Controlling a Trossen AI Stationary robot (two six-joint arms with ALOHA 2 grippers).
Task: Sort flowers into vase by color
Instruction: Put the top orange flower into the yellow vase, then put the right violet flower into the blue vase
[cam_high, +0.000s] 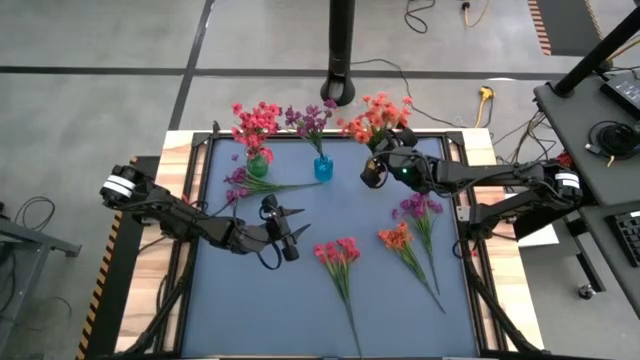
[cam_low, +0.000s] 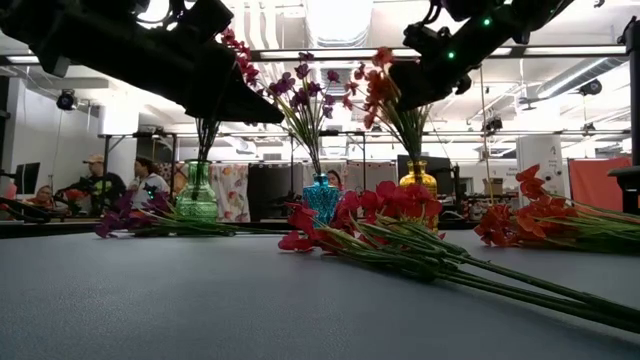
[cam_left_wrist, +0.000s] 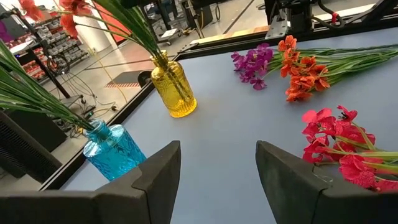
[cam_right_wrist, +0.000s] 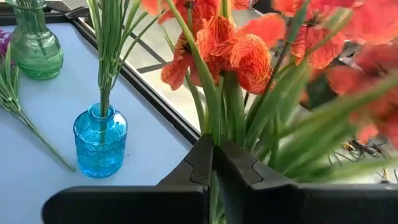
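On the bench (cam_high: 300, 300), three small glass vases stand in a row along the far edge: a green vase (cam_high: 257, 165) with pink-red blossoms, a blue vase (cam_high: 323, 168) with purple blossoms, and a yellow vase (cam_left_wrist: 175, 88) with orange-red blossoms, the last mostly hidden in the high view by the right arm. The right pincer (cam_right_wrist: 214, 163) is at the yellow vase, its fingers pressed together on the green stems of an orange-red sprig (cam_right_wrist: 239, 53) whose blossoms rise just above the fingers; whether the stem ends already sit inside the vase is hard to tell, since the vase is out of sight in that arm's wrist view. The left pincer (cam_left_wrist: 217, 165) hangs over the middle of the bench with its fingers apart and nothing between them. Four sprigs lie flat on the blue surface: a purple sprig (cam_high: 245, 184) just beside the green vase, a pink-red sprig (cam_high: 338, 255) near the centre, just beside the left pincer, and farther right an orange-red loose sprig (cam_high: 398, 240) next to a second purple sprig (cam_high: 420, 210), their stems trailing toward the near edge.
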